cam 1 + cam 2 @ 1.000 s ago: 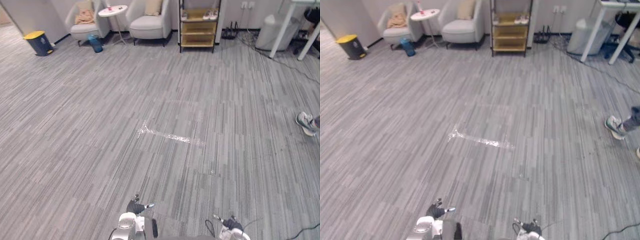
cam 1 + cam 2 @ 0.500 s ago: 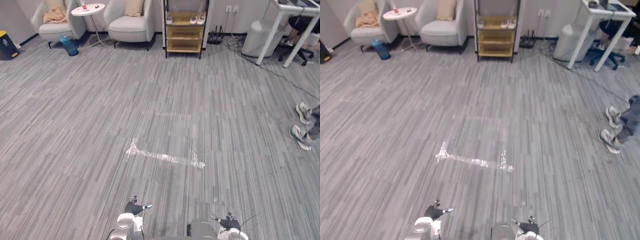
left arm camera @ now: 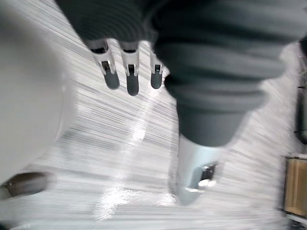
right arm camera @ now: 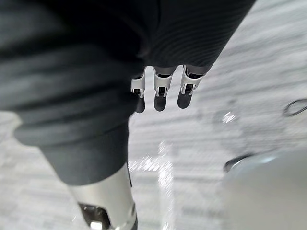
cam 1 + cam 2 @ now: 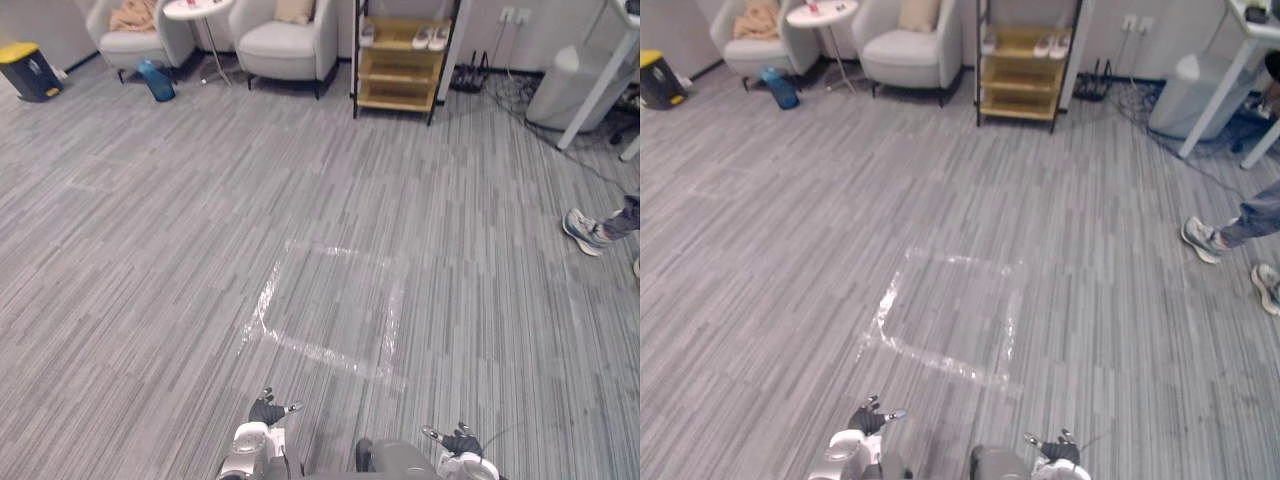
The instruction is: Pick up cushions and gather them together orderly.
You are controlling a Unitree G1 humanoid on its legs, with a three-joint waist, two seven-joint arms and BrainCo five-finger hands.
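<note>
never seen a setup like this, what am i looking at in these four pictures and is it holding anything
A two-legged humanoid robot looks down at a grey carpet floor. The two wide pictures come from its head camera, the two close ones from a camera on each wrist. Its left hand and right hand hang low, fingers straight, holding nothing. Ahead lies a taped square. Far off stand two armchairs, one with a tan cushion, beside a wooden shelf. A person's shoe shows at right.

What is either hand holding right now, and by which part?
Nothing. The left hand and right hand are both open and empty above the floor; a cushion sits on a far armchair.
</note>
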